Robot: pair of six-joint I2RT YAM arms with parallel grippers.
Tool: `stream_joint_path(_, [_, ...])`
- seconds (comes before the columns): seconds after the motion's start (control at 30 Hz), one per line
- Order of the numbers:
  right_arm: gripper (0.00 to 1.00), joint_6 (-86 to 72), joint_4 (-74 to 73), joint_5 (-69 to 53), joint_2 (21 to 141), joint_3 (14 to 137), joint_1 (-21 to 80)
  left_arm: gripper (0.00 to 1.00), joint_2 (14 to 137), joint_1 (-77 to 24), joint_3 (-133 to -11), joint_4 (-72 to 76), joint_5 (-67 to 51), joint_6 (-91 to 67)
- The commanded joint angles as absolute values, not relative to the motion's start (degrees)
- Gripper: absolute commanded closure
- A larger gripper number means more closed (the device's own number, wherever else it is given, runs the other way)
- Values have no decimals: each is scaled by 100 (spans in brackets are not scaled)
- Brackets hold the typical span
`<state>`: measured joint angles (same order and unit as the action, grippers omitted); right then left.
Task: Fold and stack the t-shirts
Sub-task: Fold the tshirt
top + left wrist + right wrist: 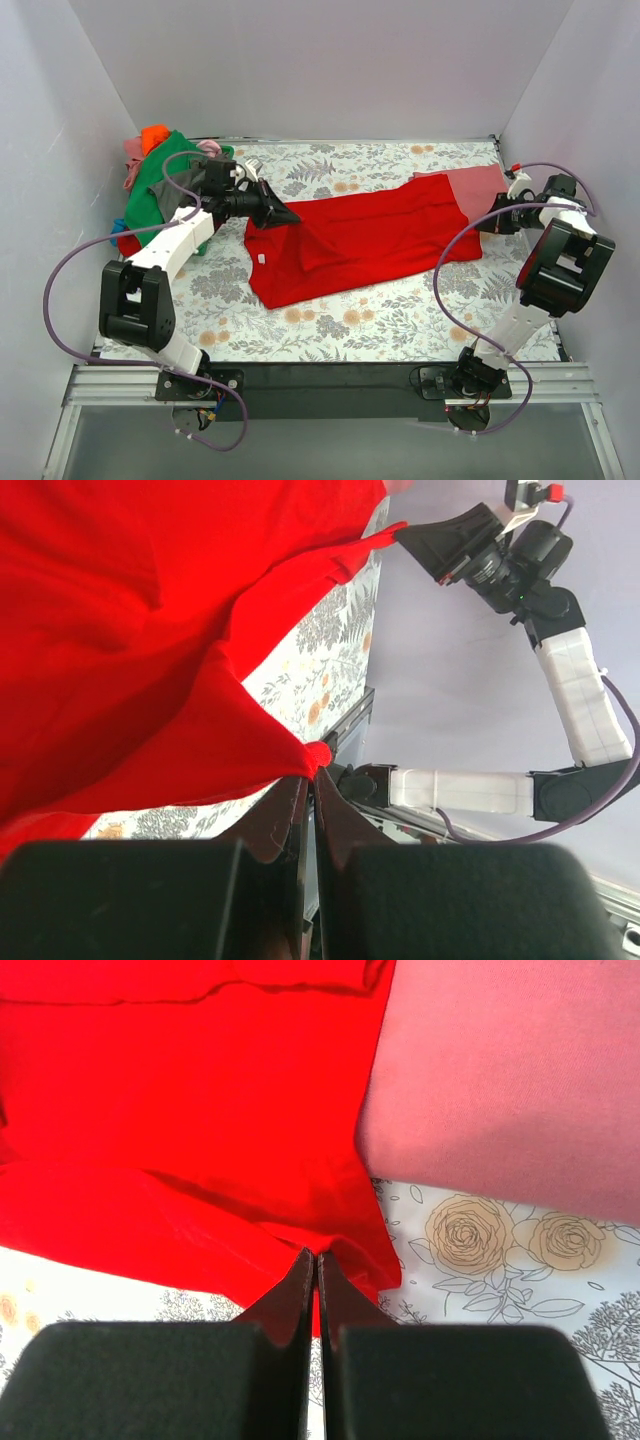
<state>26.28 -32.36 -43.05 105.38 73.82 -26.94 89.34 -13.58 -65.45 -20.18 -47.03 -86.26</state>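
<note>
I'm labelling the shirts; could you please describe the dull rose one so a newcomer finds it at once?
Start at the floral table cloth and follow the big red shirt to its right end. The rose shirt lies flat there, paler and duller than the red, far from the pile at left.

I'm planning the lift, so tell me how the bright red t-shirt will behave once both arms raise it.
Probably floppy: the red t-shirt folds into soft creases between the left fingers and right fingers, so its middle should sag. Likely light, since small pinches of cloth hold it. It may drag across the table cloth.
</note>
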Motion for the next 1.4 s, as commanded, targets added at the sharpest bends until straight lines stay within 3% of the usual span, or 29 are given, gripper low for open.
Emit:
stream_joint_path(0.0, [99,2531,-3076,-4298,10617,7602,-2611,100,8930,-1222,-6864,-2092,-4843,-8420])
stream_joint_path(0.67, [99,2013,-3032,-4237,11021,8569,-2259,100,9141,-774,-7137,-2109,-5054,-8358])
stream_joint_path(1.37, [99,1960,-3050,-4087,11127,8675,-2101,100,9510,-712,-7216,-2083,-5133,-8314])
